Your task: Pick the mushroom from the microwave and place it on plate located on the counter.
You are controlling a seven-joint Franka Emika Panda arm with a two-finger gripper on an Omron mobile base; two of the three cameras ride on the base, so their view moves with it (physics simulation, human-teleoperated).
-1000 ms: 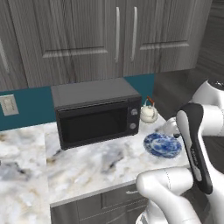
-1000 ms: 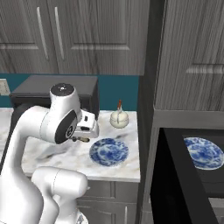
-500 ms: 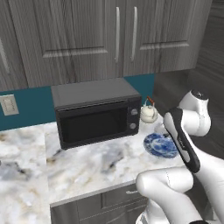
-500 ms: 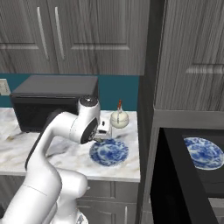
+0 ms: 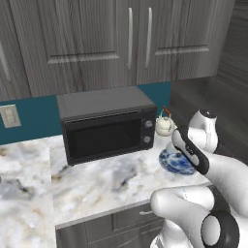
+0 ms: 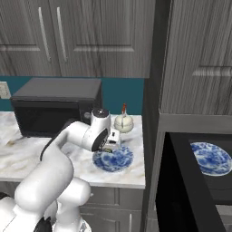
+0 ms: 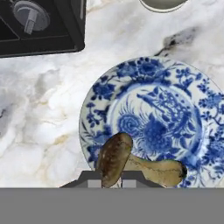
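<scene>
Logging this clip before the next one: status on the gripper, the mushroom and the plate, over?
Gripper above the plate on the counter, shut on the mushroom. Mushroom not yet released. Small black oven and teapot nearby, neither in the way.

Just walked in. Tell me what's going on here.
The robot arm's gripper is over the blue plate on the marbled counter, carrying the mushroom. In the hand view the mushroom sits at the fingertips, above the near part of the plate, apparently not yet released. The plate lies beside the small black oven and a little teapot. Another blue plate lies in the dark microwave cavity at the right.
</scene>
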